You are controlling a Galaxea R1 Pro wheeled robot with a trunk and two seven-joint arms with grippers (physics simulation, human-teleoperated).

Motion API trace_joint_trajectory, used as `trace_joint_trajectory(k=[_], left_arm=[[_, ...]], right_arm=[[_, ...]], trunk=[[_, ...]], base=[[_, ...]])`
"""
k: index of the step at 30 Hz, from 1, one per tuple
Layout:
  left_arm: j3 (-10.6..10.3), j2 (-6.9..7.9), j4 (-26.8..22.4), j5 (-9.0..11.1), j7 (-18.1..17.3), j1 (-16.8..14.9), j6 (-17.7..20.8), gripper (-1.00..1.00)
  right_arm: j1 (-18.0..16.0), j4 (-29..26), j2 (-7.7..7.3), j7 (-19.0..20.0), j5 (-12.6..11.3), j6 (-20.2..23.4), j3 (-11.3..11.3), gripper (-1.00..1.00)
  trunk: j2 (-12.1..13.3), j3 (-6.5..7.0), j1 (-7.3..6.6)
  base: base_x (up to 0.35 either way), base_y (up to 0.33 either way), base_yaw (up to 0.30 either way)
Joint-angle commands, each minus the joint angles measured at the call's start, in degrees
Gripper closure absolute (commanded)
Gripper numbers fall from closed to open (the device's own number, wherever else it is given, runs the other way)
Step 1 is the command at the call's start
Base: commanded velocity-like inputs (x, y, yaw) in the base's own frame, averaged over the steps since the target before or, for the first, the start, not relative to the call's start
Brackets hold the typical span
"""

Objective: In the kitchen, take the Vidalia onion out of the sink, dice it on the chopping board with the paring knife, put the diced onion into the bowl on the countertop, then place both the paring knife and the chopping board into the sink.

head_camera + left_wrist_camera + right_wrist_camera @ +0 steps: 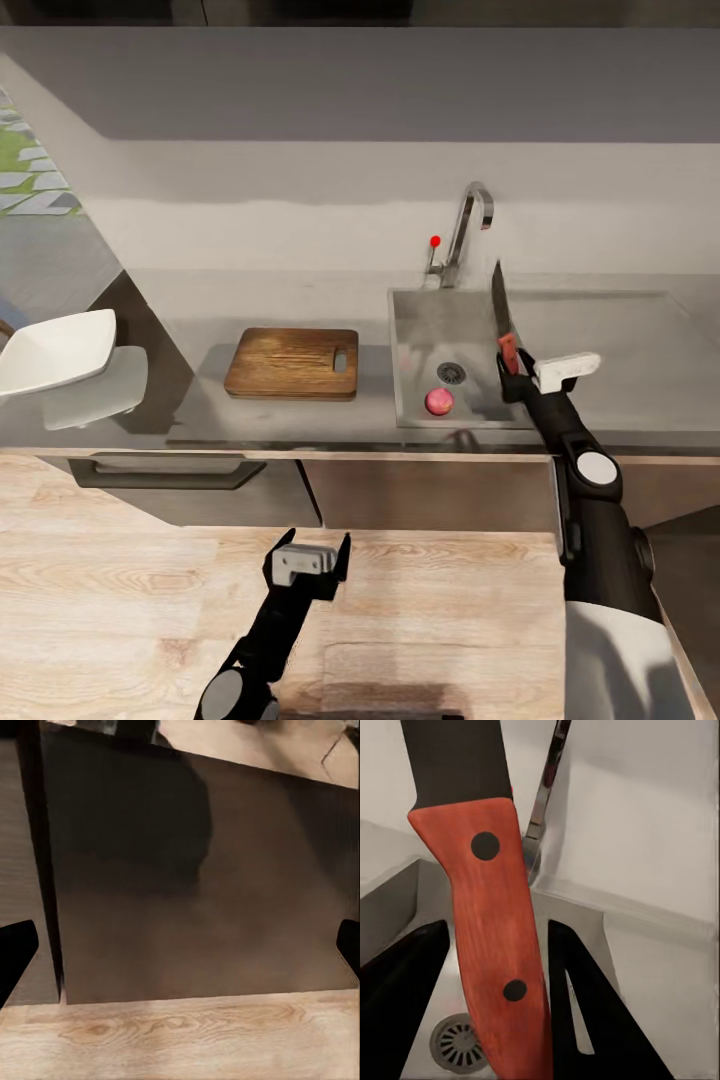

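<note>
Right gripper (pixel 516 362) is up over the sink (pixel 415 330), fingers clamped on the red handle of the paring knife (pixel 499 305), its dark blade pointing up and away toward the tap (pixel 466 228). Down in the basin, the reddish Vidalia onion (pixel 438 401) sits just beside the drain (pixel 451 373). The chopping board (pixel 293 363) lies bare on the countertop (pixel 200 420) left of the sink, and the white bowl (pixel 55 352) sits at the far left end. Left gripper (pixel 307 566) hangs low in front of the cabinets (pixel 202 885), fingers spread, grasping nothing.
</note>
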Motion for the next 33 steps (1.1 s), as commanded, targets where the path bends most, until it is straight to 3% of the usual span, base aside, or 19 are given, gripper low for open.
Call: trace_joint_trajectory(k=[1, 2, 5, 12, 33], left_arm=[[-0.02, -0.01, -0.11, 0.08, 0.07, -1.36, 1.75, -1.00], [-0.03, -0.01, -0.10, 0.09, 0.08, -3.43, 4.63, -1.00], [0.00, -0.01, -0.10, 0.13, 0.10, -6.70, 6.93, -1.00], [0.04, -0.01, -0.10, 0.11, 0.09, -10.61, 8.13, -1.00], [-0.09, -0.01, 0.07, 0.08, 0.12, -11.34, 7.85, -1.00]], right_arm=[[-0.05, -0.02, 0.07, 0.39, 0.57, -0.12, -0.53, 1.00], [-0.05, -0.02, 0.04, 0.39, 0.57, -0.01, -0.89, 1.00], [-0.05, -0.02, 0.02, 0.39, 0.56, 0.07, -1.07, 1.00], [-0.05, 0.02, 0.01, 0.29, 0.53, 0.17, -1.16, 1.00], [-0.05, 0.00, 0.01, -1.11, 0.56, 0.15, -0.76, 1.00]], trunk=[[-0.10, -0.08, 0.03], [-0.10, -0.08, 0.03], [-0.10, -0.08, 0.03], [-0.10, -0.08, 0.03], [-0.10, -0.08, 0.03]], base=[[0.000, 0.000, 0.000], [0.000, 0.000, 0.000], [0.000, 0.000, 0.000], [0.000, 0.000, 0.000], [-0.027, 0.000, 0.000]])
